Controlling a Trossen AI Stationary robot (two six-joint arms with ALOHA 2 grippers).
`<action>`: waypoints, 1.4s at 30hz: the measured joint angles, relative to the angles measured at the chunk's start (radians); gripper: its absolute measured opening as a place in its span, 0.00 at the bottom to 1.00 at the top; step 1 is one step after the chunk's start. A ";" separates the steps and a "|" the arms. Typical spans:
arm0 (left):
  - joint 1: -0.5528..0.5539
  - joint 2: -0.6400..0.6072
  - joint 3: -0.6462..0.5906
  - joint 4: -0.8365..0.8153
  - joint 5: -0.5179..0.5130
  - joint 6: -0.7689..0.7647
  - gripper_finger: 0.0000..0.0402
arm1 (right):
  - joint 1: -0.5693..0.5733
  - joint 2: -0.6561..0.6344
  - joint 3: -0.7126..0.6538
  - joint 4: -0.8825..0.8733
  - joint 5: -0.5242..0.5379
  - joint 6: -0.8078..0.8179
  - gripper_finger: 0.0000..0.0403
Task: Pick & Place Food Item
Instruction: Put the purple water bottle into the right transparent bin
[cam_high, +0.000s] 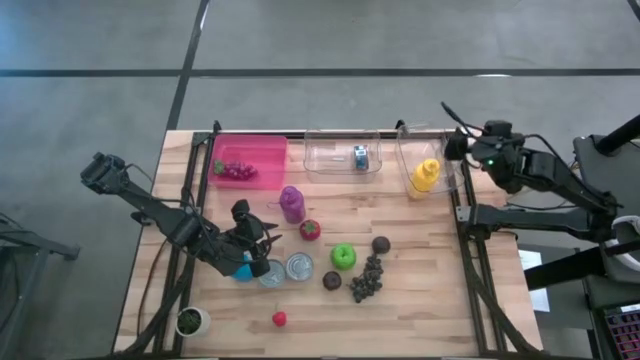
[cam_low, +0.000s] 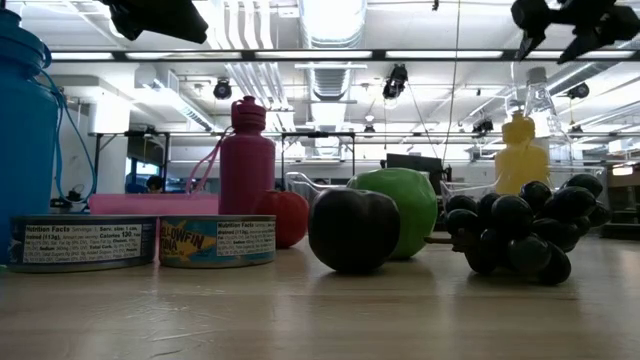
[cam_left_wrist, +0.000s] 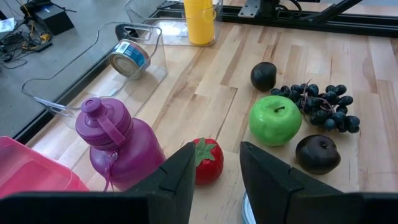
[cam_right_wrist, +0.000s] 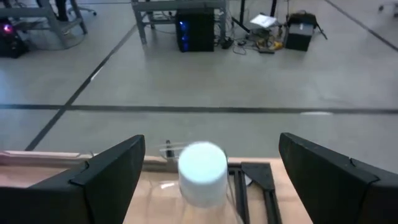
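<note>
From above my left claw (cam_high: 262, 243), fingers narrowly parted and empty, hangs near the tuna cans (cam_high: 299, 266), while its wrist camera reveals the tomato (cam_left_wrist: 206, 161) ahead.

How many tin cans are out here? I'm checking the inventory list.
3: two cans stand side by side near the table's front, one beside the other, and a third can lies in the middle clear bin.
</note>
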 joint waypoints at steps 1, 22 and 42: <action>0.000 0.000 0.000 0.000 0.000 0.000 0.32 | 0.000 0.005 0.016 0.000 -0.001 -0.022 0.91; 0.000 0.000 0.000 0.000 0.000 0.000 0.32 | 0.000 0.103 0.326 0.089 -0.215 -0.512 0.76; 0.000 0.000 0.000 0.000 0.000 0.000 0.32 | 0.000 0.108 0.343 0.190 -0.404 -0.695 0.43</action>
